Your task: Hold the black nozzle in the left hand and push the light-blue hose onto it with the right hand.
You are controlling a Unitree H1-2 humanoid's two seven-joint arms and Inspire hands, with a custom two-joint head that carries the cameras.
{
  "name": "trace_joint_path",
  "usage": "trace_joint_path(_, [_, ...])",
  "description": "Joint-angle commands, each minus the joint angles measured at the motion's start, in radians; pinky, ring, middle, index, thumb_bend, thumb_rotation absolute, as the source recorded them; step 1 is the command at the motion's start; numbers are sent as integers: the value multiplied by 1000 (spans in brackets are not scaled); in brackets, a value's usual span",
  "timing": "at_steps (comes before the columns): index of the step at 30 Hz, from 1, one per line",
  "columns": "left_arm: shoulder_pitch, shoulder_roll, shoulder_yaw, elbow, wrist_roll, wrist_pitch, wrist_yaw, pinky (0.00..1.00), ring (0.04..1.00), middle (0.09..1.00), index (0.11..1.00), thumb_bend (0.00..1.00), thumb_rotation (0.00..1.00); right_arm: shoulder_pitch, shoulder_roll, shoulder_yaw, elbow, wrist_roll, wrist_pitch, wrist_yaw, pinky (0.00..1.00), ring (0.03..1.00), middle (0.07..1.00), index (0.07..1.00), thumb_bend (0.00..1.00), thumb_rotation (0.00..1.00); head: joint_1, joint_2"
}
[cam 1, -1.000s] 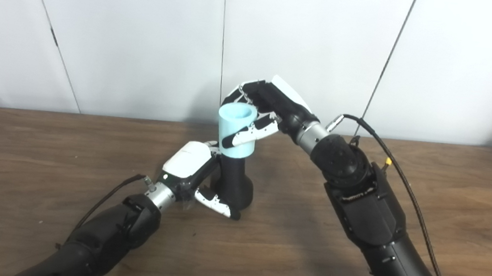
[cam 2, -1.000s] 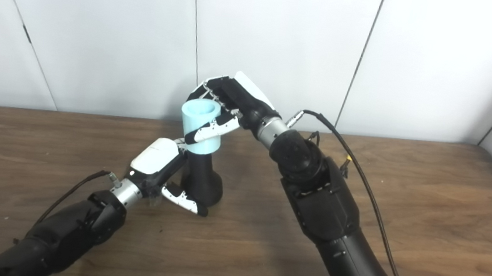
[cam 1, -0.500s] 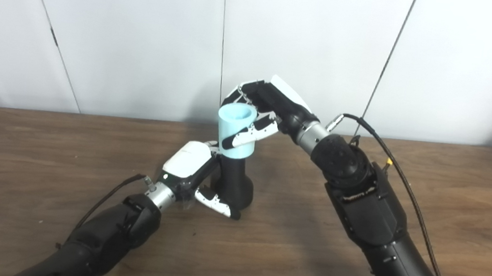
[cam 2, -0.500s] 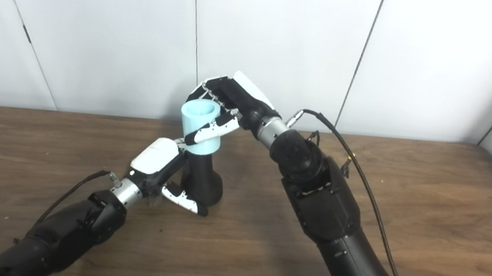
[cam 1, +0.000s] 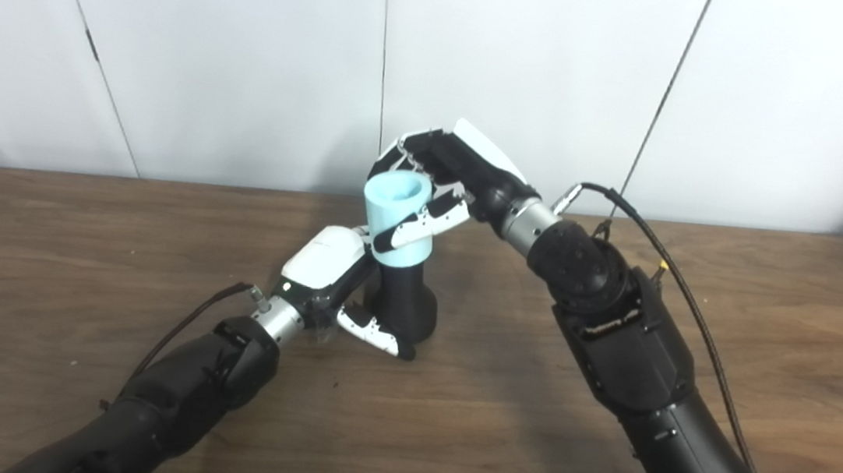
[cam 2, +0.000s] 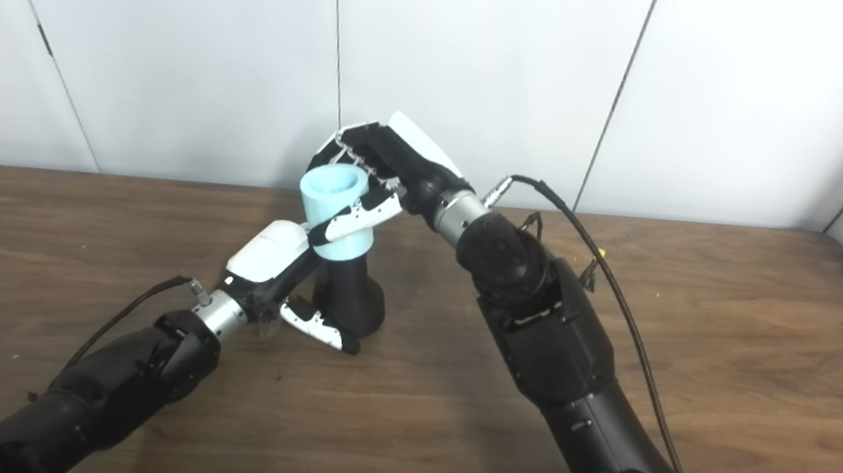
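- Plainly mid-assembly: black nozzle (cam 1: 402,305) standing upright on its wide base on the wooden table (cam 1: 773,320), near the middle, light-blue hose (cam 1: 398,209) seated over its narrow top.
- Left hand (cam 1: 339,279) wrapped around the nozzle's lower body, white thumb across the front near the base; likely braced low to keep the base planted against the push from above.
- Right hand (cam 2: 377,173) closed around the hose, fingers behind it and thumb across its front, arm reaching in from above; probably gripped high to leave the lower rim free to slide down.
- Hose tilted slightly to the left, open mouth facing up; depth of seating hidden by the hose wall, so cannot tell whether fully home.
- Judged as the pressing step, close to finished.
- Count: one nozzle, one hose piece, two hands, both gripping; one black cable (cam 1: 669,262) looping off the right forearm, another trailing from the left wrist.
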Motion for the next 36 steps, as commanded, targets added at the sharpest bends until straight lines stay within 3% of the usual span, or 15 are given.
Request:
trace_joint_path(1, [191, -81, -82, 61, 74, 34, -155, 864, 680, 487, 484, 526, 0, -36, 9, 6, -14, 9, -68, 9, 309, 405, 471, 515, 518, 0, -1, 2])
trace_joint_path(14, [194, -81, -81, 51, 75, 42, -158, 870, 682, 494, 477, 526, 0, -18, 14, 6, 14, 23, -101, 10, 329, 415, 475, 502, 520, 0, 2, 5])
trace_joint_path(27, [199, -64, -80, 27, 72, 52, -170, 868, 687, 502, 471, 525, 0, 63, -73, 14, 7, -21, -158, 14, 327, 410, 467, 524, 518, 0, 1, 10])
trace_joint_path(36, [199, -61, -78, 26, 77, 52, -156, 851, 673, 498, 473, 525, 0, 127, -63, -19, -37, -13, -87, -14, 341, 414, 473, 511, 519, 0, 6, 14])
